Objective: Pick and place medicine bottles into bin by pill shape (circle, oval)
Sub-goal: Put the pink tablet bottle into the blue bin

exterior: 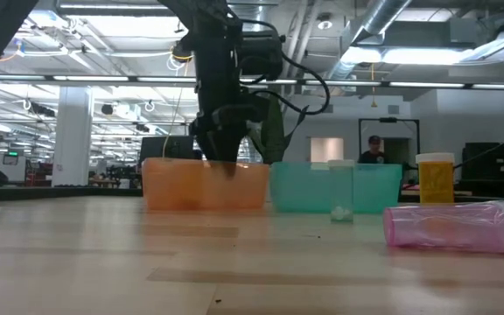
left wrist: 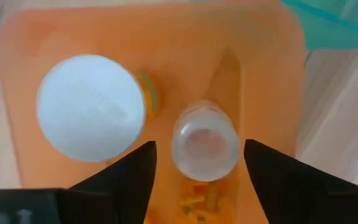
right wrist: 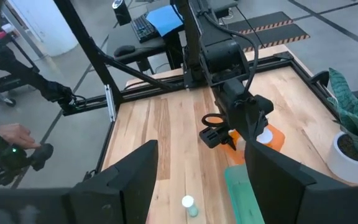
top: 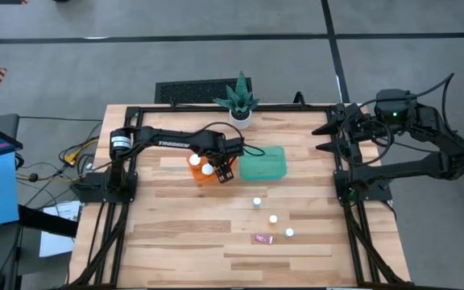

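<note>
An orange bin (top: 202, 171) stands beside a teal bin (top: 263, 164). In the orange bin stand a wide-capped bottle (left wrist: 91, 107) and a narrower bottle (left wrist: 205, 142). My left gripper (left wrist: 199, 146) points down into this bin, open, one finger on either side of the narrower bottle's cap with a small gap to each. Three white-capped bottles (top: 273, 218) stand on the table nearer the front, and a pink one (top: 263, 239) lies on its side. My right gripper (top: 322, 138) waits open, raised at the table's far right.
A potted plant (top: 240, 103) stands at the far edge behind the bins. In the low view the lying pink bottle (exterior: 451, 226) and an upright orange bottle (exterior: 434, 179) are right of the teal bin (exterior: 335, 188). Bare wood lies at the table's near left.
</note>
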You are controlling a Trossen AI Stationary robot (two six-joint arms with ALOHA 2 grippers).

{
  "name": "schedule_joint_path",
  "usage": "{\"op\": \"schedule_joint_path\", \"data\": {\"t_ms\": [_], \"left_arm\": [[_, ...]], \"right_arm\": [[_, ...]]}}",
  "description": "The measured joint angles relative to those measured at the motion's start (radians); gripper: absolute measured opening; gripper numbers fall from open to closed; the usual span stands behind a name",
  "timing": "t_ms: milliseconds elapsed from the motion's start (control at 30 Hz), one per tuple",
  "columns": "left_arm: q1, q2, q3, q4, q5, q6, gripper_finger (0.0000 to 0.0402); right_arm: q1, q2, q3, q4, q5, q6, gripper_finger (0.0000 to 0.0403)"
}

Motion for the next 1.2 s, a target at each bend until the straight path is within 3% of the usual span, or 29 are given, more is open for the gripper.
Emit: {"op": "schedule_joint_path", "data": {"t_ms": [367, 700, 933, 1200], "left_arm": [[0.000, -0.004, 0.154, -0.141, -0.011, 0.015, 0.0249], [-0.030, -0.006, 0.441, -0.336, 0.009, 0.025, 0.0249], [-0.196, -0.008, 0.596, -0.266, 0.089, 0.043, 0.0249], [-0.411, 0.057, 0.593, -0.149, -0.001, 0.109, 0.0249]], "right_arm": [[0.000, 0.000, 0.001, -0.015, 0.000, 0.000, 0.0249], [0.000, -0.012, 0.001, -0.091, 0.000, 0.003, 0.0249], [0.000, -0.035, 0.001, -0.261, 0.000, 0.043, 0.0249], [0.000, -0.070, 0.001, -0.349, -0.001, 0.069, 0.0249]]}}
